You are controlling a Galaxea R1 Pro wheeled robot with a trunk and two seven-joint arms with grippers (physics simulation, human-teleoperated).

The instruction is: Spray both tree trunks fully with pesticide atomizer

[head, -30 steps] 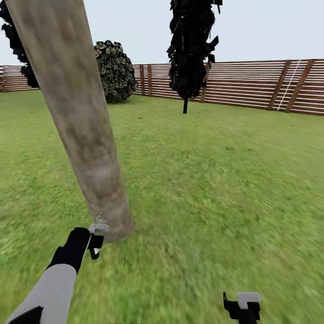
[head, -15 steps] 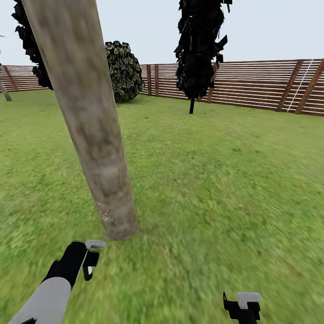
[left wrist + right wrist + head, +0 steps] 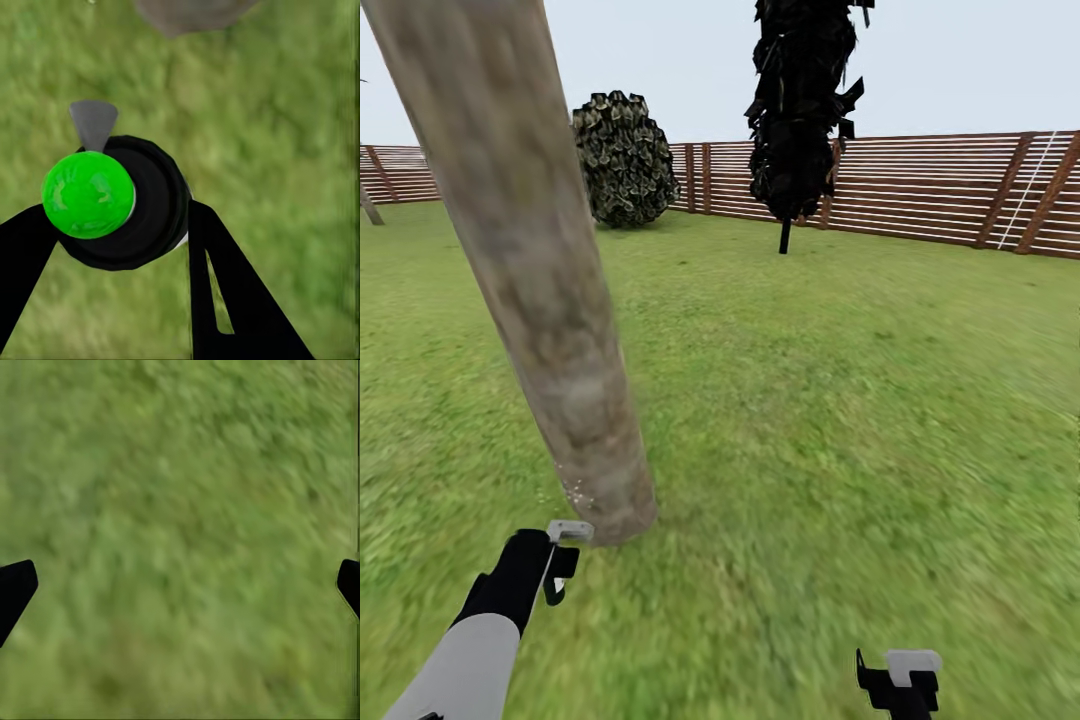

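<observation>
- On the lawn [image 3: 840, 400], a thick pale trunk [image 3: 530, 270] stands close in front of me and leans across my head view.
- My left gripper [image 3: 560, 565] sits low, just beside the foot of the trunk, not touching it.
- My left gripper is closed around the atomizer [image 3: 124, 202]. In the left wrist view, my two black fingers [image 3: 225, 292] squeeze its round black body from both sides.
- The atomizer has a bright green cap [image 3: 88, 194] on top and a small grey nozzle [image 3: 94, 122] that points toward the foot of the trunk.
- A few tiny white specks of pesticide [image 3: 575, 492] float by the lowest part of the trunk, just above my left gripper.
- My right gripper [image 3: 898, 685] hangs low over the grass, well apart from the trunk. Its fingers [image 3: 15, 592] are spread wide with nothing between them.
- Far off, a brown fence [image 3: 940, 190] runs along the lawn.
- A round bush [image 3: 622, 160] and a black tree [image 3: 800, 110] stand near the fence.
</observation>
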